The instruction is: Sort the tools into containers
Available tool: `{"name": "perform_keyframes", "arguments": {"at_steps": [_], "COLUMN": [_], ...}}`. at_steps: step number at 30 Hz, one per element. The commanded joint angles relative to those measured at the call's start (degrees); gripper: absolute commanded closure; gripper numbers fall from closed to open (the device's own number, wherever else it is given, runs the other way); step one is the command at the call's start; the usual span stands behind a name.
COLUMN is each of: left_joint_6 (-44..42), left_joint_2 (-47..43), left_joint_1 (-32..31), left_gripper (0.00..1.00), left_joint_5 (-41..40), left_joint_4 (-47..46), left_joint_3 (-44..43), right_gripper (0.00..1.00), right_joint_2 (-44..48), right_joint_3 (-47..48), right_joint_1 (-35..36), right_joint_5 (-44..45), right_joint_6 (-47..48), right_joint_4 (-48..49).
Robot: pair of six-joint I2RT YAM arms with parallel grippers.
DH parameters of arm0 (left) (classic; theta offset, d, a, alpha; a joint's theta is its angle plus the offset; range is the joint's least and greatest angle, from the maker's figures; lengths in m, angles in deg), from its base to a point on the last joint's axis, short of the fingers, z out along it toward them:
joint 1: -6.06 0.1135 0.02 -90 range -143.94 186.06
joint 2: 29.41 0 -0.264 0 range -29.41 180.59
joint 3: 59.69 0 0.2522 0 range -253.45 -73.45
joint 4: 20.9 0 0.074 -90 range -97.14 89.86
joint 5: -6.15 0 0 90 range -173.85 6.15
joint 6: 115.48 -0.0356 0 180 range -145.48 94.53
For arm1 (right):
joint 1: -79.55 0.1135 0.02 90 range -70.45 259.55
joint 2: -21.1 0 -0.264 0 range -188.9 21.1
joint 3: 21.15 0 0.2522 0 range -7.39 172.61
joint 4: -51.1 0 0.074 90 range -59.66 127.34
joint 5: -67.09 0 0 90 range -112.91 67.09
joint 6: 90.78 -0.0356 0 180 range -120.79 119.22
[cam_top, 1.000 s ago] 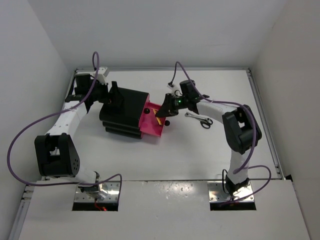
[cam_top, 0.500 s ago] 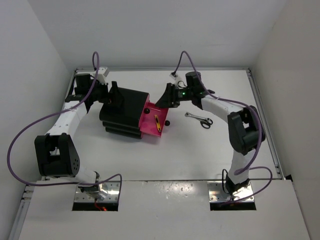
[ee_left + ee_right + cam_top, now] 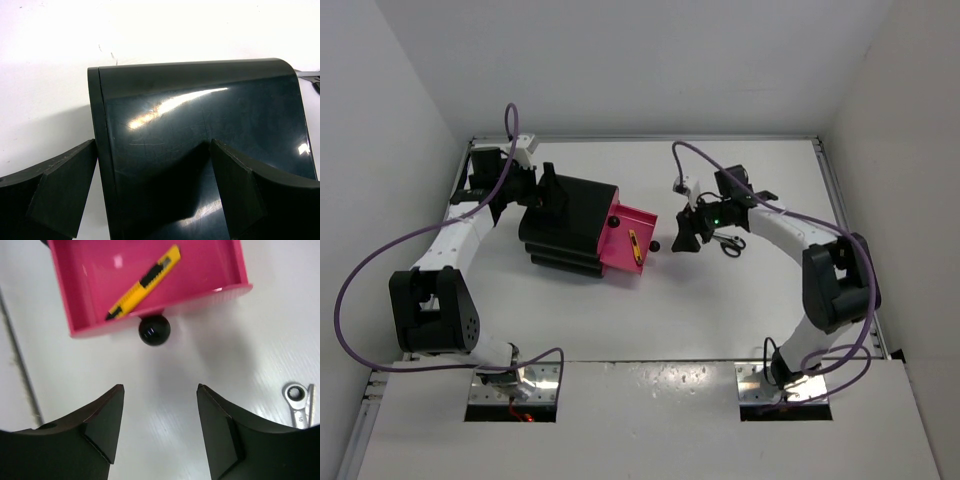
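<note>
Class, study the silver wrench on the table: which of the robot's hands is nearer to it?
Right. The right hand hovers just beside the wrench, between it and the pink drawer. The left hand sits at the black drawer unit, beyond that drawer.

In the right wrist view the slim silver wrench [image 3: 299, 409] is partly hidden by the right finger (only its ring head is shown), and the magenta-pink shallow drawer [image 3: 200, 275] is cropped at the top. The glossy black boxy drawer unit [image 3: 200, 140] is cut off below in the left wrist view.
</note>
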Motion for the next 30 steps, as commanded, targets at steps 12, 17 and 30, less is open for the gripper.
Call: {"name": "perform_keyframes", "arguments": {"at_steps": [12, 17, 30], "left_joint_6": [-5.4, -5.4, -5.4], "left_joint_2": [6.7, 6.7, 8.3], "left_joint_1": [-0.4, -0.4, -0.4], "left_gripper": [0.03, 0.03, 0.03], "left_joint_5": [-5.7, -5.7, -5.1], "left_joint_4": [14.2, 14.2, 14.2], "left_joint_3": [5.2, 4.6, 4.6], "right_gripper": [0.38, 0.38, 0.37], "right_joint_2": [-4.7, -7.2, -9.4], "right_joint_3": [2.2, 4.0, 7.2], "right_joint_1": [7.5, 9.2, 12.1], "right_joint_5": [9.3, 9.3, 6.5], "right_joint_6": [12.7, 12.7, 8.9], "right_joint_4": [6.0, 7.2, 10.2]}}
